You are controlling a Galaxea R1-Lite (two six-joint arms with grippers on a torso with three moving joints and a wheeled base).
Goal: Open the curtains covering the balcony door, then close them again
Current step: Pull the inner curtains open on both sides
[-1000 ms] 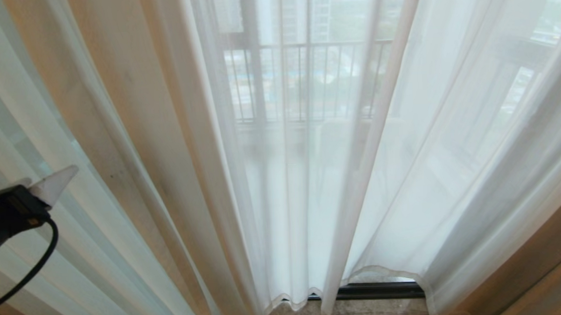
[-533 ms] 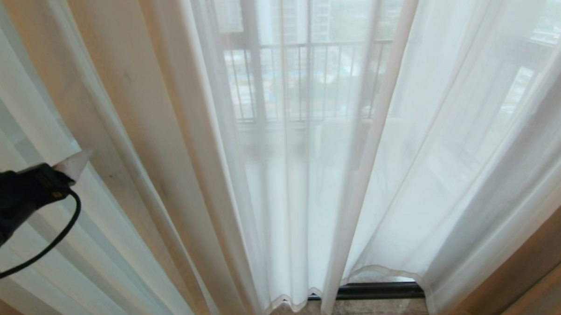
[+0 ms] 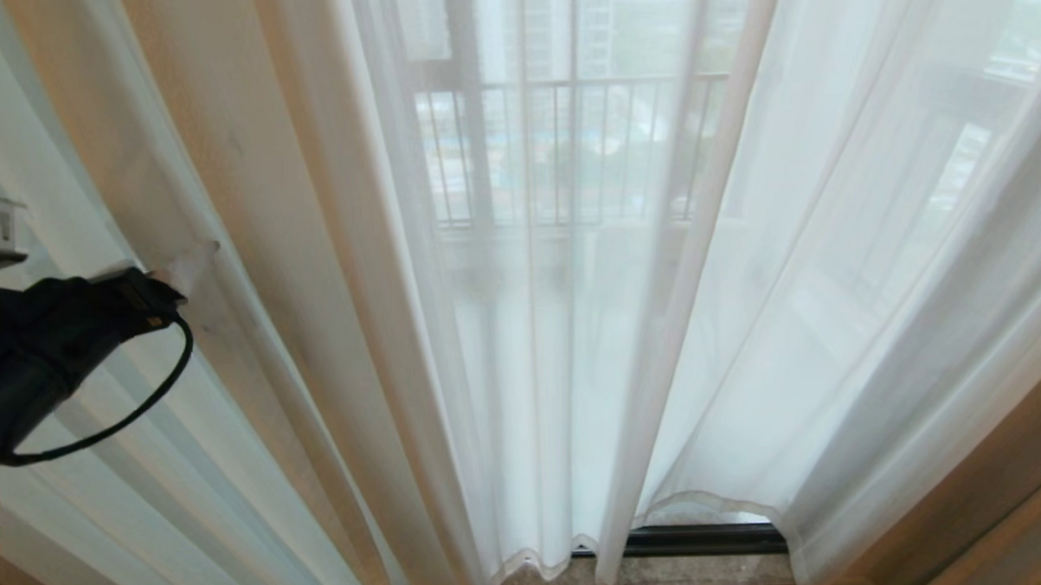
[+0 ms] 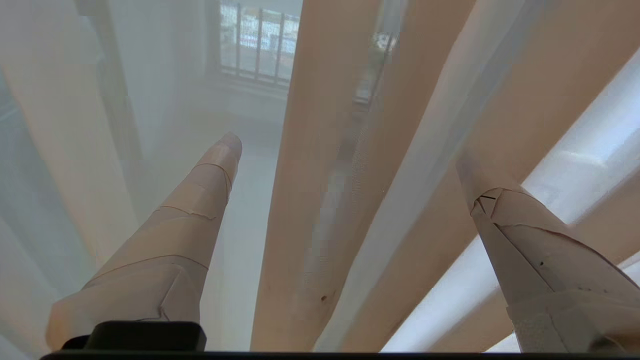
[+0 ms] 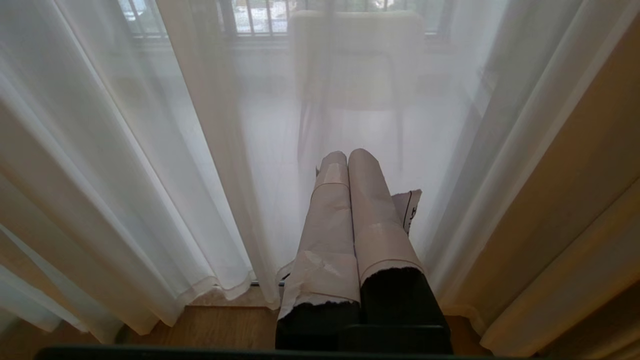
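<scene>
The sheer white curtains (image 3: 574,325) hang drawn across the balcony door, whose dark bottom track (image 3: 702,539) shows under the wavy hem. My left gripper (image 3: 186,265) is raised at the left, against a cream-beige fold (image 3: 223,208). In the left wrist view that gripper (image 4: 345,155) is open wide. Its taped fingers (image 4: 210,180) stand on either side of several cream folds (image 4: 310,200), and nothing is clamped. My right gripper (image 5: 348,156) is shut and empty. It is parked low in front of the curtain hem (image 5: 220,287).
The balcony railing (image 3: 568,152) and buildings show through the fabric. A chair (image 5: 357,55) stands beyond the curtain. A heavier beige drape (image 3: 995,501) hangs at the far right. Below are a stone sill (image 3: 669,573) and wooden floor (image 5: 220,325).
My left gripper has moved right, up to the cream fold. Its black cable has swung along with it. The curtains hang as before.
</scene>
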